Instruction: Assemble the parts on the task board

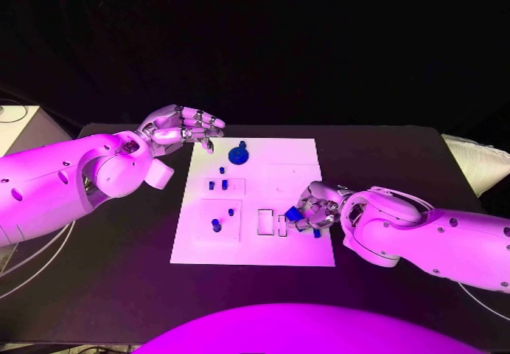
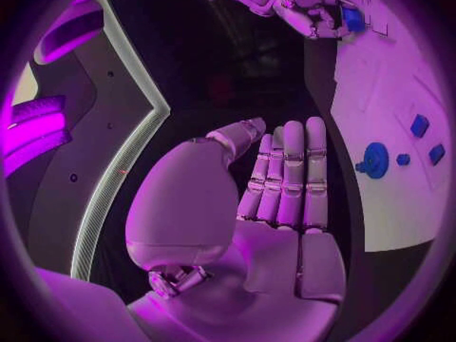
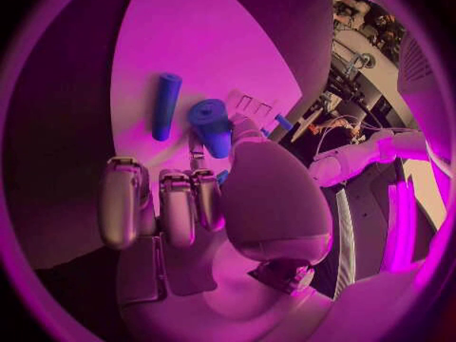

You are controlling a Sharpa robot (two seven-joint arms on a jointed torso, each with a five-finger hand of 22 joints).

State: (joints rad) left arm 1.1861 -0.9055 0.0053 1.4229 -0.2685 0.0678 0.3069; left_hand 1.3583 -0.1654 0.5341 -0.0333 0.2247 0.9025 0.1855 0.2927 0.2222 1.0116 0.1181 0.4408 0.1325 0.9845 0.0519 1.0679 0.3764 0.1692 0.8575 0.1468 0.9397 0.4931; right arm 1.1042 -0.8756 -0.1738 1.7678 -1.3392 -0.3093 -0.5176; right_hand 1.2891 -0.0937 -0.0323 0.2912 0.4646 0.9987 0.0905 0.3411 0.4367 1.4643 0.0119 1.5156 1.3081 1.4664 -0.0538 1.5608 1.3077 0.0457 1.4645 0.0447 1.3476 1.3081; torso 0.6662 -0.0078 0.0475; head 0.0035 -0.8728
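Black table [image 1: 106,295], dark room behind

A black worktop [image 1: 393,158] carried everything. Off the worktop's left far corner stood a pale cabinet [image 1: 23,125] with a dark cable looped on its top. Past the worktop's right edge lay a white cushion-like thing [image 1: 478,158]. Thin cables [image 1: 32,258] trailed along the worktop's left edge.
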